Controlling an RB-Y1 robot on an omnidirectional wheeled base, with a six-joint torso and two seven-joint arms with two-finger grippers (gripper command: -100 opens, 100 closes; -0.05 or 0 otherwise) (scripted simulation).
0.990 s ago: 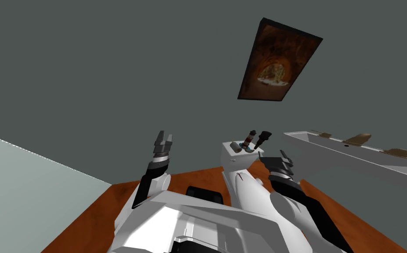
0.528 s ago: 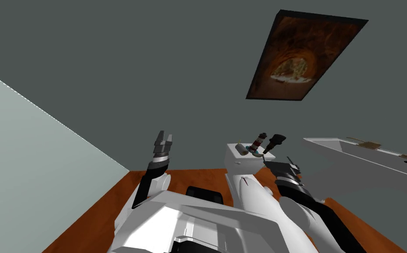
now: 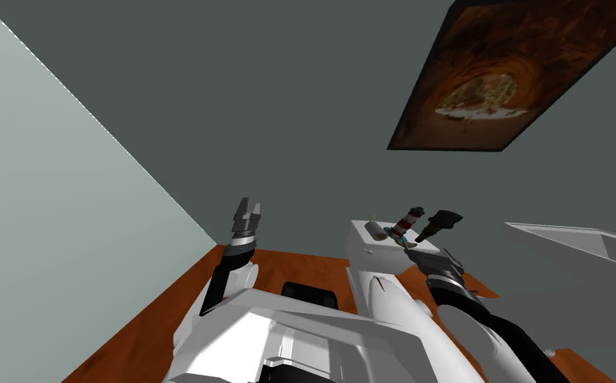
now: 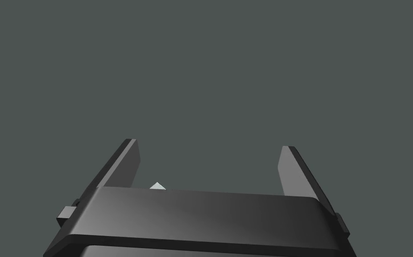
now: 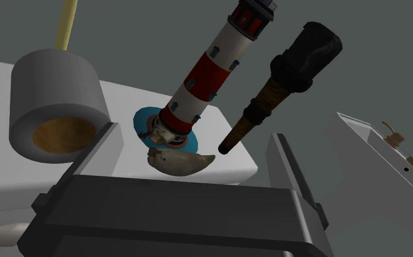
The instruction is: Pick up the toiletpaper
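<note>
The toilet paper (image 5: 54,102) is a grey roll with a brown core, lying on its side on a white toilet tank top (image 5: 221,134). In the head view the toilet paper (image 3: 374,230) sits at the tank's left end. My right gripper (image 5: 193,131) is open, a little short of the tank, and faces the lighthouse figure; the roll lies just outside its left finger. In the head view the right gripper (image 3: 414,247) is at the tank's right front. My left gripper (image 3: 248,209) is raised to the left, and the left wrist view shows the left gripper (image 4: 209,146) open and empty.
Beside the roll stand a red and white lighthouse figure (image 5: 210,76) on a blue base, a pale shell-like piece (image 5: 181,161) and a dark-headed brush (image 5: 286,80). A yellow stick (image 5: 65,22) rises behind the roll. A white basin (image 3: 566,243) lies to the right.
The whole head view has swung, so the tank and the wall picture slid right and the pale side wall grew. My right gripper now sits closer to the tank top.
</note>
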